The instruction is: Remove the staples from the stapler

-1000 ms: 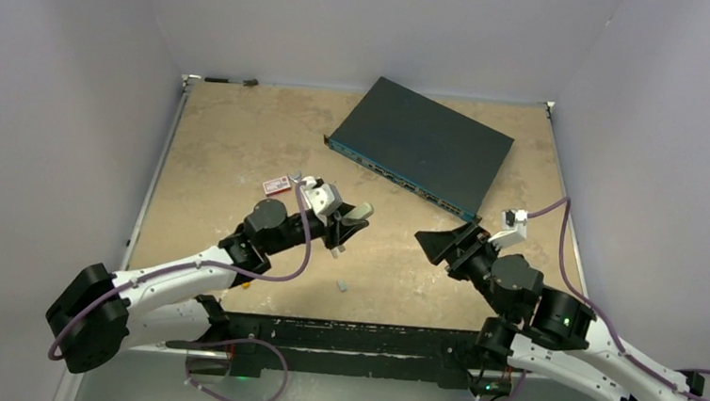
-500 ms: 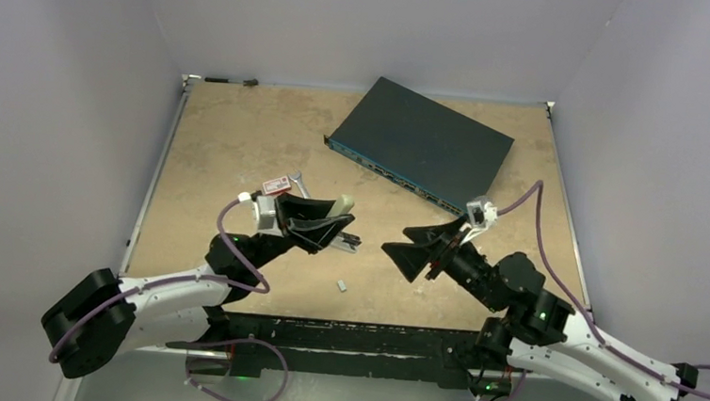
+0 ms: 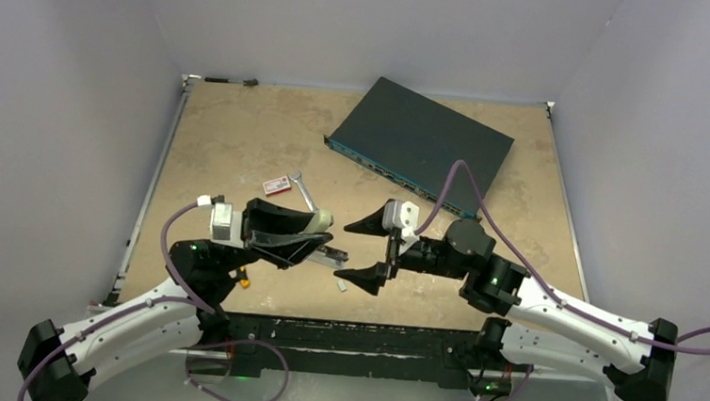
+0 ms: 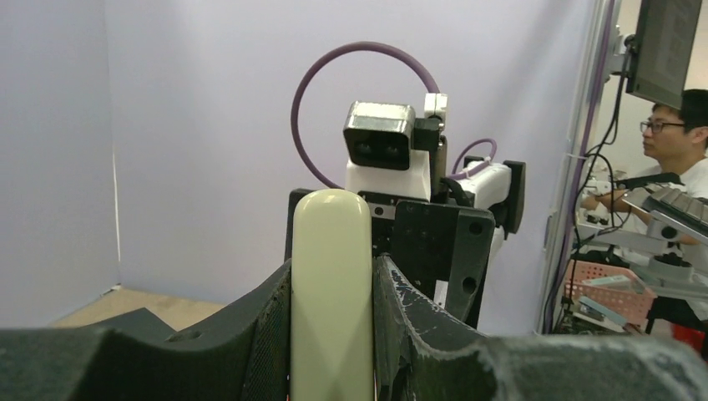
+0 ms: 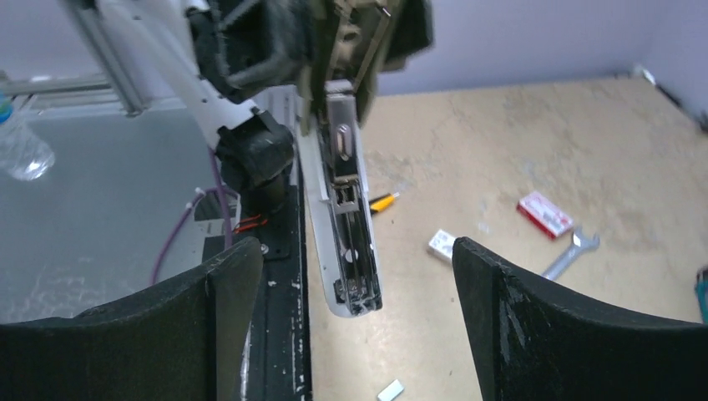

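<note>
My left gripper (image 3: 297, 232) is shut on the stapler (image 3: 322, 236) and holds it above the table. Its pale top (image 4: 331, 292) stands between my fingers in the left wrist view. The stapler is hinged open, and its silvery metal channel (image 5: 349, 225) points at my right gripper (image 3: 359, 253). That gripper is open wide, its fingers (image 5: 230, 309) on either side of the channel's free end without touching it. A tiny silvery-grey staple strip piece (image 3: 342, 284) lies on the table below, and also shows in the right wrist view (image 5: 390, 390).
A dark network switch (image 3: 421, 144) lies at the back. A red-and-white box (image 3: 277, 186) and a wrench (image 3: 303, 193) lie behind the left gripper. A small white box (image 5: 442, 245) and a yellow item (image 5: 382, 200) are on the table near the front edge.
My left arm drew back and turned the stapler to point right. My right arm swung left and opened, and its fingers now flank the stapler's free end.
</note>
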`<state>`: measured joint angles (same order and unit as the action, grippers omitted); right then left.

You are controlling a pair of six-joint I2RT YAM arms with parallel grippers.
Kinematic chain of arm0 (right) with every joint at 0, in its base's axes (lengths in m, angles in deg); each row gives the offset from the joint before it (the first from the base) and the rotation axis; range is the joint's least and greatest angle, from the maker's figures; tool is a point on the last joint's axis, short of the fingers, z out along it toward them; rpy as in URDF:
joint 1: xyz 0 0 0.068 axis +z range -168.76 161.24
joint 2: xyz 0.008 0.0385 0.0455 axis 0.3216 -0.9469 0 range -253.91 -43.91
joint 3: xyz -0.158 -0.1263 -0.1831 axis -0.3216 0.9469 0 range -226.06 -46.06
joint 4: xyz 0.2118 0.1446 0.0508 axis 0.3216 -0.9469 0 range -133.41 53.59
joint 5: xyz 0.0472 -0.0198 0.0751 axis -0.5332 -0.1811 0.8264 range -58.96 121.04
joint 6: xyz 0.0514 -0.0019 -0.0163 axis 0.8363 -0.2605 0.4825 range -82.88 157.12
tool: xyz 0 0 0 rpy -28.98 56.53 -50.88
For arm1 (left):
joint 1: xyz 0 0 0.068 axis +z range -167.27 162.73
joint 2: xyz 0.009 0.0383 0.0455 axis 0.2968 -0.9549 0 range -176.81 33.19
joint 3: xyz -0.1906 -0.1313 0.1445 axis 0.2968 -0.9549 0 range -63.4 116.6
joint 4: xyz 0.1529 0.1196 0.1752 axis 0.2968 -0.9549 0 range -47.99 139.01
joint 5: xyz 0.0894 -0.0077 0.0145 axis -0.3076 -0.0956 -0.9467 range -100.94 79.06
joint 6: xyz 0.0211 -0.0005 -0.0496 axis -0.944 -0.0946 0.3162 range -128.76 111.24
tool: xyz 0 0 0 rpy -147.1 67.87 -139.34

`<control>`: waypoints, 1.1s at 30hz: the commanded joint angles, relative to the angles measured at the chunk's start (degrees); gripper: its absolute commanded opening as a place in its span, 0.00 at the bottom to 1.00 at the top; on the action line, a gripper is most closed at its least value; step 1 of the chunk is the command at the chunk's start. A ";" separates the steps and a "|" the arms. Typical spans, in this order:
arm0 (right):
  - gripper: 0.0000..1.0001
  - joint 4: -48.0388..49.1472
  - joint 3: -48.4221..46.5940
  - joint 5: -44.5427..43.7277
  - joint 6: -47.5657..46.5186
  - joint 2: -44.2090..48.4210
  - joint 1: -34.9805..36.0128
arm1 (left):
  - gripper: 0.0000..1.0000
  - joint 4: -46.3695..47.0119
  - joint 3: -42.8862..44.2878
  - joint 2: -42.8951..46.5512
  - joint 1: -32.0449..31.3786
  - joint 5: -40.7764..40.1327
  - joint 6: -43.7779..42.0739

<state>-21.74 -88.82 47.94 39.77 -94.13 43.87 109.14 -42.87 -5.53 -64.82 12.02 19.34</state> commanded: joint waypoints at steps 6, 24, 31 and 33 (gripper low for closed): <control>0.86 6.91 -5.19 16.43 -10.29 -6.77 0.31 | 0.00 -0.58 0.46 3.36 0.04 3.59 4.33; 0.57 11.79 -5.66 15.32 -7.46 -13.57 1.19 | 0.00 4.20 -0.40 1.85 0.03 4.55 5.84; 0.15 11.73 -4.92 16.35 -6.81 -12.75 1.27 | 0.12 2.07 -0.63 2.64 0.06 3.56 4.85; 0.13 12.45 -4.18 16.56 -5.98 -11.72 1.29 | 0.29 0.57 -0.95 3.50 0.04 1.87 4.39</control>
<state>-13.08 -92.86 62.08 33.46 -108.01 44.90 109.60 -43.41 -3.46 -64.75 15.91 23.19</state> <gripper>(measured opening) 0.262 0.329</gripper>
